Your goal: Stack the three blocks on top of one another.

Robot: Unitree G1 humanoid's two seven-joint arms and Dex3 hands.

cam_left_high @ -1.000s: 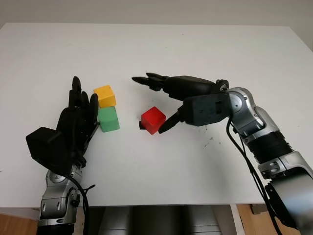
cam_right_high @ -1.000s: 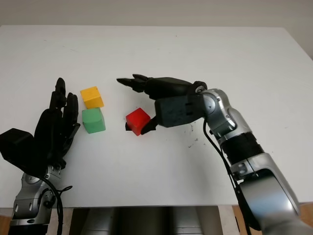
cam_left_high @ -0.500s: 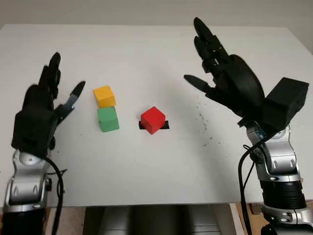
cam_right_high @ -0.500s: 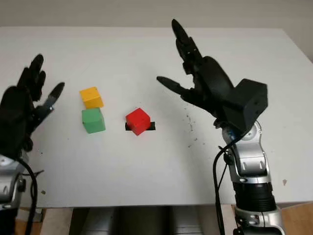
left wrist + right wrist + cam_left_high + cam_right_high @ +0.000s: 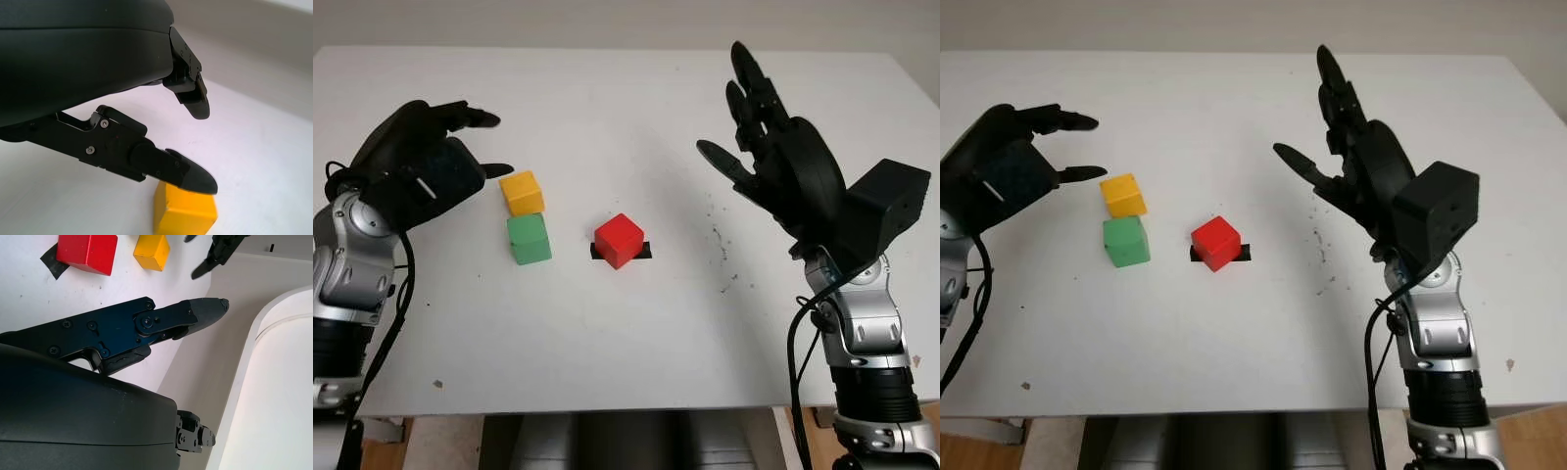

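Blocks: none stacked. The yellow block lay on the white counter just behind the green block, the two nearly touching; the red block sat apart to their right, on a strip of black tape.

Left robot hand: raised above the counter just left of the yellow block, holding nothing, fingers apart and reaching toward that block. In the left wrist view two fingertips hung just above the yellow block without touching it.

Right robot hand: held high over the right side of the counter, well apart from the red block, empty, fingers apart and pointing up and away.

Change: a second earlier the right robot hand had been low beside the red block and the left one low beside the green block; half a second earlier both had lifted away. Since then the left one had swung in toward the yellow block, and the right one had barely shifted. The red block had not moved on its tape.

Meaning for the task: judged from this, the red block had been left alone and the first pick looked set to be the yellow block by the left robot hand. All three placements remained to be done.
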